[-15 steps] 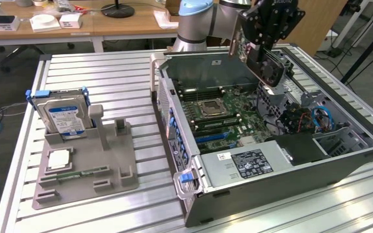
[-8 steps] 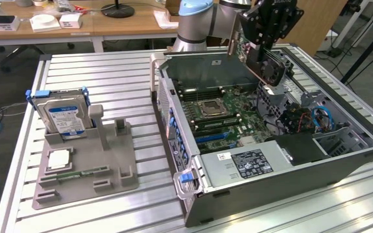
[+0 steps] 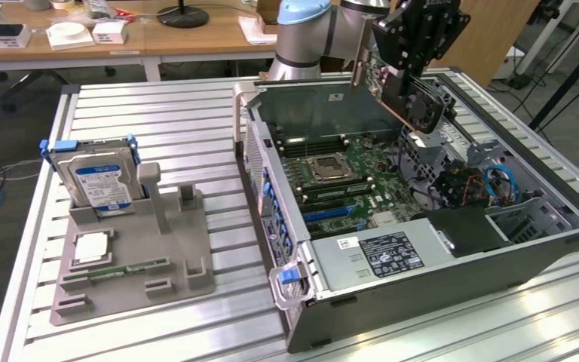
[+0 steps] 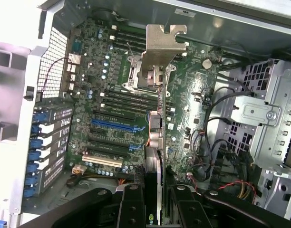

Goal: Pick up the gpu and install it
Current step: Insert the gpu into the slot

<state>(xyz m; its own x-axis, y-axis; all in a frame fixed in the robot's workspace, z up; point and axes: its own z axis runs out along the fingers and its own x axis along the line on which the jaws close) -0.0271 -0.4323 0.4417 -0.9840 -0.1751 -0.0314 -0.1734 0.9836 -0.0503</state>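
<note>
I have the gripper (image 3: pixel 412 64) clamped on the gpu (image 3: pixel 410 102). The card hangs tilted above the open computer case (image 3: pixel 269 181), at about one o'clock in the exterior view. On the wrist camera it runs edge-on over the motherboard (image 4: pixel 112 118). The hard drive (image 3: pixel 99 181) stands at nine o'clock.

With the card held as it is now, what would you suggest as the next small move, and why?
Probably a short shift toward the blue slot, lining the card's edge up with it before descending: the gripper holds the gpu above the open case, and it does not look to be over that slot.
</note>
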